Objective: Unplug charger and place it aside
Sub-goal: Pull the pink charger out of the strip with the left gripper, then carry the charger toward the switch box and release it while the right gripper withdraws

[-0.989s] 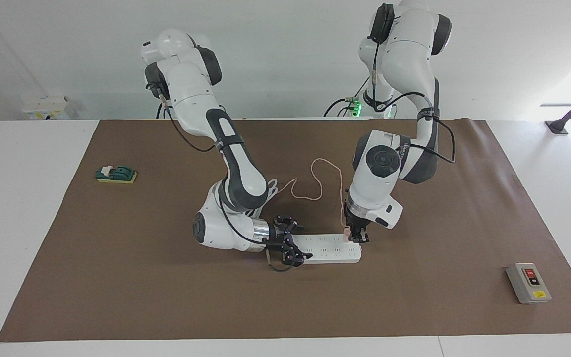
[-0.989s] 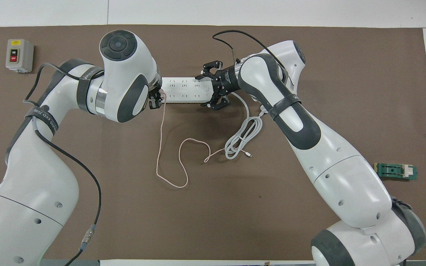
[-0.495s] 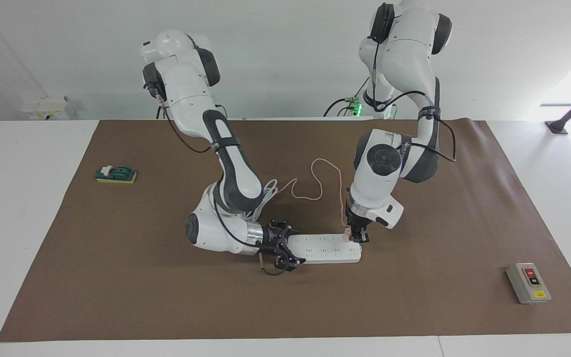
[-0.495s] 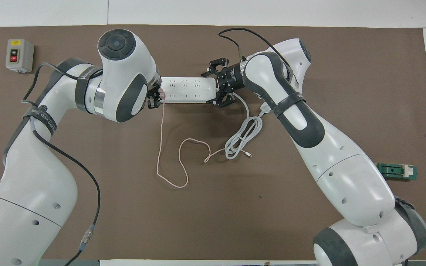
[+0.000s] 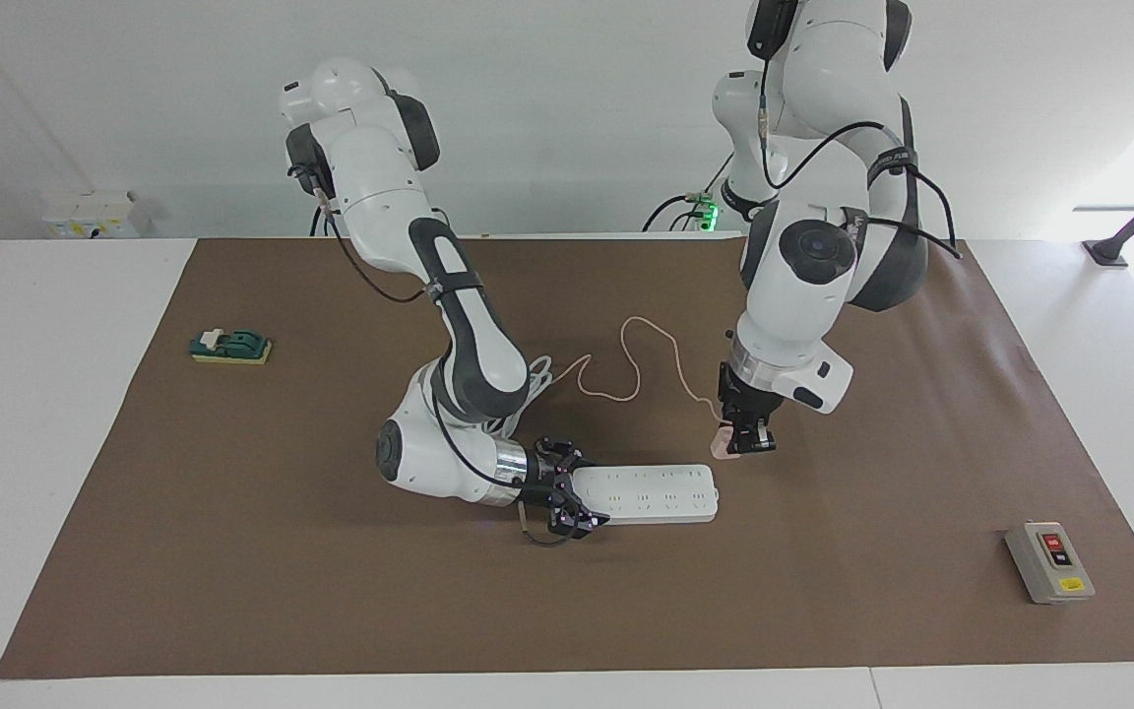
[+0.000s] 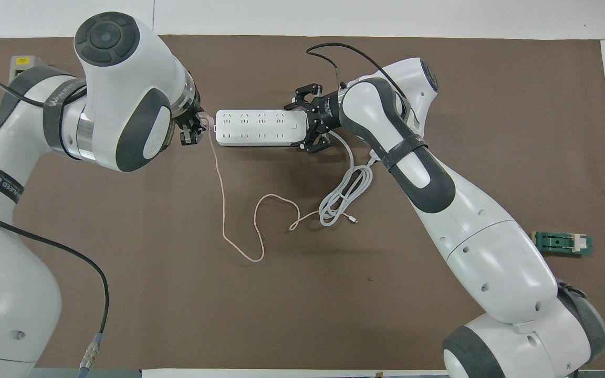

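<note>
The pale pink charger (image 5: 724,449) is out of the white power strip (image 5: 648,492). My left gripper (image 5: 746,440) is shut on it and holds it in the air just off the strip's end, toward the left arm's end of the table. It also shows in the overhead view (image 6: 204,118) at the left gripper (image 6: 192,130). Its thin pink cable (image 6: 222,210) trails in loops over the mat. My right gripper (image 5: 569,500) is low at the strip's other end (image 6: 258,127), open, with a finger on each side of it.
A coiled thick white cord (image 6: 345,197) lies near the right arm, nearer to the robots than the strip. A grey switch box (image 5: 1049,562) sits toward the left arm's end. A small green part (image 5: 229,346) sits toward the right arm's end.
My left gripper has pulled the charger out of the strip, lifted it and moved it toward the left arm's end. My right gripper stayed at the strip's end.
</note>
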